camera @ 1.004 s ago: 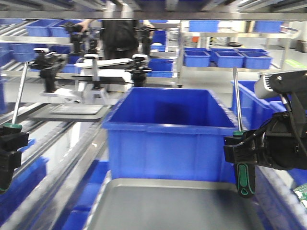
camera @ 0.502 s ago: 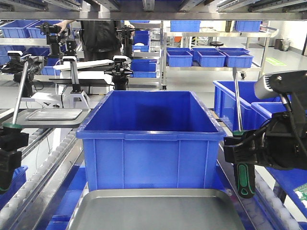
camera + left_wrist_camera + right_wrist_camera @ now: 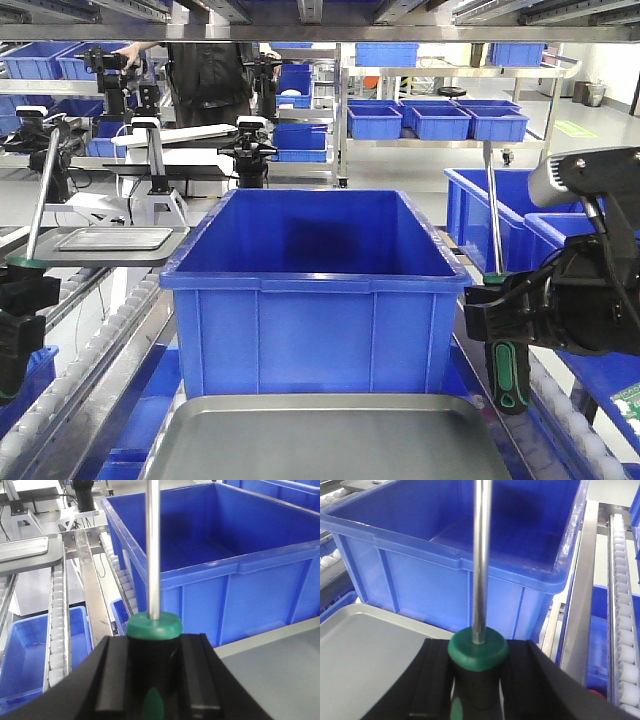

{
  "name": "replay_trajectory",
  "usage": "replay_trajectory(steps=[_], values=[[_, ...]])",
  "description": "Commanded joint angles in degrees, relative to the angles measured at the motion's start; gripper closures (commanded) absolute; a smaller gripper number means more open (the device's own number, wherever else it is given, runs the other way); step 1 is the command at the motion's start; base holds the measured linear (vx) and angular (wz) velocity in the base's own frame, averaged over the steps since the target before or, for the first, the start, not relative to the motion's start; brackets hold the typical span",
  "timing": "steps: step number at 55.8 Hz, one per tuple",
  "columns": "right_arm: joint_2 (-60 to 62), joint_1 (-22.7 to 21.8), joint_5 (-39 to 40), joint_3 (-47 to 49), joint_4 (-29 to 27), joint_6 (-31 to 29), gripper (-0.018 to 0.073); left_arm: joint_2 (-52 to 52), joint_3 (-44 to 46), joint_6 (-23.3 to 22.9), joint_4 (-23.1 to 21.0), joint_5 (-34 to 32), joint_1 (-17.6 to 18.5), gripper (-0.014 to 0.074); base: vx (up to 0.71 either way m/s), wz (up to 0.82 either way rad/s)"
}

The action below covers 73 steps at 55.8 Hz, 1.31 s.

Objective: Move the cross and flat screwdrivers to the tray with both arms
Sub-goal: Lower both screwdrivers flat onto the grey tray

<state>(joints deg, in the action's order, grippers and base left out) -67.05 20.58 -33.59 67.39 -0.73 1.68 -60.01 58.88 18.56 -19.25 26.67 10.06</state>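
Front view: left pincer (image 3: 20,300) at the frame's left edge, clenched on a screwdriver handle; the left screwdriver (image 3: 38,205) stands nearly upright, shaft leaning slightly, tip above the pincer. Right pincer (image 3: 505,318) at the right side, clamped on the right screwdriver (image 3: 497,270); black-and-green handle hangs below the clamp, silver shaft rises straight above it. Grey metal tray (image 3: 330,440) lies low in the frame, between the two pincers and below their level. Big blue bin (image 3: 315,300) stands just behind the tray, also between the pincers.

Left wrist view: left pincer (image 3: 150,680) closed around the green collar of the left screwdriver (image 3: 153,625); shaft runs up out of frame. Blue bin (image 3: 220,565) ahead and to the right of the pincer; a corner of the tray (image 3: 280,665) lower right. Roller conveyor (image 3: 57,620) off to the left.

Right wrist view: right pincer (image 3: 477,685) gripping the right screwdriver (image 3: 479,650) at its green collar, shaft vertical. Tray (image 3: 365,650) lies to the left of the pincer, seemingly below it, though height is hard to judge here. Blue bin (image 3: 470,565) directly ahead.
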Motion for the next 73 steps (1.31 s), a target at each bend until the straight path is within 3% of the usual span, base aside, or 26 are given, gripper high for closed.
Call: replay_trajectory(steps=[1, 6, 13, 18, 27, 43, 51, 66, 73], values=[[1.4, -0.2, 5.5, 1.8, 0.0, 0.1, 0.0567, 0.9, 1.7, -0.3, -2.8, -5.8, 0.3, 0.0596, 0.0, 0.0], [0.9, 0.0, 5.6, 1.8, -2.6, 0.0, 0.0567, 0.2, 1.7, -0.2, -8.5, -7.4, 0.4, 0.0596, 0.0, 0.0], [-1.2, 0.0, 3.3, 1.8, -10.1, -2.9, 0.0567, -2.1, 1.7, 0.4, -14.4, -4.2, 3.1, 0.0596, 0.0, 0.0], [-3.4, 0.0, 0.3, 1.8, -15.5, -4.9, 0.0567, -4.5, 1.7, 0.4, -15.9, -1.8, 6.8, 0.0596, 0.0, 0.0], [-8.9, 0.0, -3.1, 1.8, -21.7, -9.2, 0.0566, -10.8, 1.7, 0.2, -19.9, -3.3, 12.2, 0.0593, 0.0, 0.0], [-16.2, 0.0, -2.7, 1.8, -22.6, -9.7, 0.0499, -21.6, 1.7, 0.2, -21.7, -3.3, 14.9, 0.0559, 0.0, 0.0], [-17.2, 0.0, -3.0, 1.8, -22.6, -10.3, 0.0385, -23.2, 1.7, -0.1, -21.8, -3.3, 15.1, 0.0451, 0.0, 0.0], [-17.3, -0.1, -2.1, 1.8, -22.6, -10.5, 0.0024, -23.2, 1.7, 0.2, -21.6, -6.5, 15.1, 0.0123, 0.0, 0.0], [-16.9, -0.2, -0.9, 1.8, -22.6, -10.5, -0.0051, -22.4, 1.7, 0.2, -21.5, -6.9, 15.1, 0.0038, 0.0, 0.0]])
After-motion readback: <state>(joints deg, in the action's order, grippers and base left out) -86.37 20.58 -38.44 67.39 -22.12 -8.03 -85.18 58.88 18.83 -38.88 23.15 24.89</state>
